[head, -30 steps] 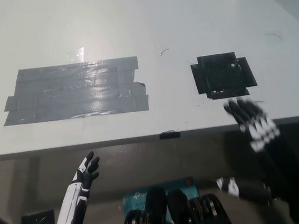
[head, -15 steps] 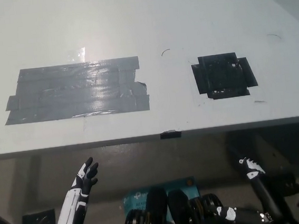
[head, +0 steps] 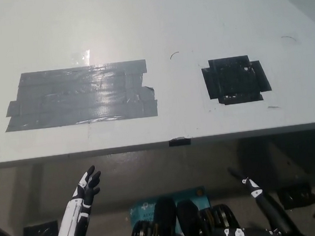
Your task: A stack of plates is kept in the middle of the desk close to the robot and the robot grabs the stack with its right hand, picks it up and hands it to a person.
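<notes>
Compared with the earlier views, the black right hand [head: 252, 188] has been lowered from the desk's [head: 153, 18] near edge to a place below it, at the lower right. Its fingers are seen apart and nothing is held. The white left hand [head: 88, 184] is shown below the desk's near edge at the lower left, fingers spread and empty. On the desk, a grey tape patch [head: 80, 95] and a black tape square [head: 235, 80] are marked. No plates are visible.

White desk [head: 192, 14], grey tape [head: 80, 95], blk patch [head: 235, 80].
</notes>
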You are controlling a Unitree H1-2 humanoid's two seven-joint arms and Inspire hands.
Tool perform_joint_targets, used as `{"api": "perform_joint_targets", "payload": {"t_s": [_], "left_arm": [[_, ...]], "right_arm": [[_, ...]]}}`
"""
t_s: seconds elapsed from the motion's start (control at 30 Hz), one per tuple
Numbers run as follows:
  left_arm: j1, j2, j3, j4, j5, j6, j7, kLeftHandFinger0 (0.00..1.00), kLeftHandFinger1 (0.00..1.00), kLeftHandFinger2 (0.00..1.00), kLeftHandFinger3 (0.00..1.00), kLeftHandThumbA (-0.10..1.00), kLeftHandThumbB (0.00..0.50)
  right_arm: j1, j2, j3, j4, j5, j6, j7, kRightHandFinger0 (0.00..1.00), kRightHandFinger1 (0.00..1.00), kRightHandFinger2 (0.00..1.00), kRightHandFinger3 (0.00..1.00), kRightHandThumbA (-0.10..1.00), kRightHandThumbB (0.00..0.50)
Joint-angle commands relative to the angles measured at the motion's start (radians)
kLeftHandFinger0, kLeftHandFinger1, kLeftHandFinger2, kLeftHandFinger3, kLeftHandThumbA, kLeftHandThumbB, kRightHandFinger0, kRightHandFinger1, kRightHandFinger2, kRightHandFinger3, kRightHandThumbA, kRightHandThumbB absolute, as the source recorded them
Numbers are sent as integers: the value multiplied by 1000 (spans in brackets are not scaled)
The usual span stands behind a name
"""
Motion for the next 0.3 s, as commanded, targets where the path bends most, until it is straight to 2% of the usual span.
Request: {"api": "perform_joint_targets", "payload": {"t_s": [0.0, 0.27], "left_arm": [[11, 3, 4, -32, 15, -25, 16, 1000, 1000, 1000, 1000, 1000, 0], [14, -1, 2, -29, 25, -24, 17, 1000, 1000, 1000, 1000, 1000, 0]], "right_arm": [[-19, 6, -23, -23, 44, 10, 53, 1000, 1000, 1000, 1000, 1000, 329], [-18, 17, -42, -23, 66, 21, 82, 1000, 1000, 1000, 1000, 1000, 340]]}}
